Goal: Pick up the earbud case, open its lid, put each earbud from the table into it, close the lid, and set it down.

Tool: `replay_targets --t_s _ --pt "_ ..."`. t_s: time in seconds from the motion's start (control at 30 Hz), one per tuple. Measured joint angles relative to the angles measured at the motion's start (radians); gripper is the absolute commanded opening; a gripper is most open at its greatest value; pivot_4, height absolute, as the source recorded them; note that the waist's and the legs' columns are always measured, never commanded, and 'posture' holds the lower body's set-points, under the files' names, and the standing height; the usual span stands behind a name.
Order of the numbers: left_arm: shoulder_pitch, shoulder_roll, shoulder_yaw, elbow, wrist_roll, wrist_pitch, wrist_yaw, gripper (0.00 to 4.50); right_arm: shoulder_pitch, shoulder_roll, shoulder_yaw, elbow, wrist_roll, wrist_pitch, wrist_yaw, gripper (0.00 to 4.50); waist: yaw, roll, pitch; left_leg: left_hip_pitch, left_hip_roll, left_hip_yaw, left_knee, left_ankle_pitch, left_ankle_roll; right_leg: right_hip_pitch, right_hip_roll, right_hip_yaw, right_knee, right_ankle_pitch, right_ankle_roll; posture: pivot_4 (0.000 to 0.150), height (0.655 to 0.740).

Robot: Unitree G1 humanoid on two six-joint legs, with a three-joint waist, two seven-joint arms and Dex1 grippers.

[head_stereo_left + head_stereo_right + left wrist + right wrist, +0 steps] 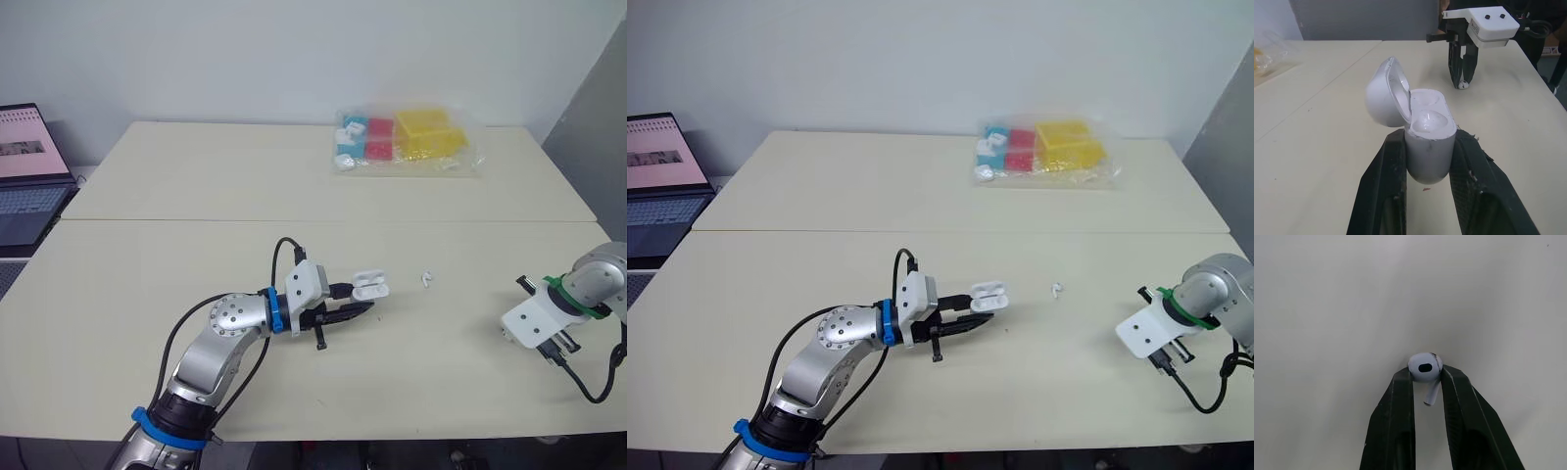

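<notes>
The white earbud case (370, 286) is held near the table's middle, just above the surface, with my left gripper (364, 302) shut on its lower body. In the left wrist view its lid (1382, 93) stands hinged open and the two wells (1425, 117) look white inside. One loose white earbud (427, 279) lies on the table just right of the case. At the table's right side, my right gripper (1426, 374) points down at the tabletop, shut on a second white earbud (1425, 366) pinched at its fingertips.
A clear plastic bag (407, 142) with yellow, red and blue blocks lies at the far side of the table. An open laptop (24, 176) sits beyond the left edge. A seam (196, 220) runs across the table between the two halves.
</notes>
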Motion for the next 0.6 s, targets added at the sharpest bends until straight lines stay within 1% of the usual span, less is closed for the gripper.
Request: replay_targets --t_s 0.13,0.3,0.4,0.5,0.6 --pt "0.0 0.0 0.0 0.0 -0.001 0.003 0.006 0.81 0.023 -0.005 -0.038 -0.072 0.082 0.105 0.007 0.39 0.001 0.0 0.0 0.0 0.0 0.0 0.0 0.0 0.0 0.0 0.0 0.0 0.0 0.0 0.0 0.15 0.7378" --pt "-0.006 -0.01 0.008 0.002 -0.019 0.022 0.017 0.81 0.117 -0.035 -0.195 -0.29 0.289 0.439 0.004 0.39 0.004 0.0 0.0 -0.001 0.0 -0.001 0.0 0.0 0.0 0.0 -0.001 -0.001 0.0 0.0 0.0 0.15 0.7378" --pt "-0.015 -0.019 0.018 0.006 -0.026 0.03 0.02 0.81 0.188 -0.032 -0.304 -0.439 0.429 0.658 -0.031 0.39 0.004 0.0 0.0 -0.001 0.0 -0.002 0.0 0.0 0.0 0.0 -0.002 -0.001 0.0 0.0 0.0 0.15 0.7378" --pt "-0.038 -0.037 0.029 0.018 -0.048 0.048 0.03 0.81 0.231 0.032 -0.421 -0.611 0.624 0.936 -0.135 0.39 0.004 0.0 0.0 -0.001 0.0 -0.002 0.0 0.0 0.0 0.001 -0.002 -0.001 0.0 0.0 0.0 0.15 0.7378" --pt "-0.061 -0.064 0.047 0.022 -0.091 0.101 0.047 0.81 0.227 0.148 -0.509 -0.758 0.8 1.149 -0.299 0.39 0.004 -0.001 0.001 -0.002 0.0 -0.003 0.001 0.0 0.0 0.001 -0.001 -0.002 0.0 0.0 0.0 0.15 0.7378"
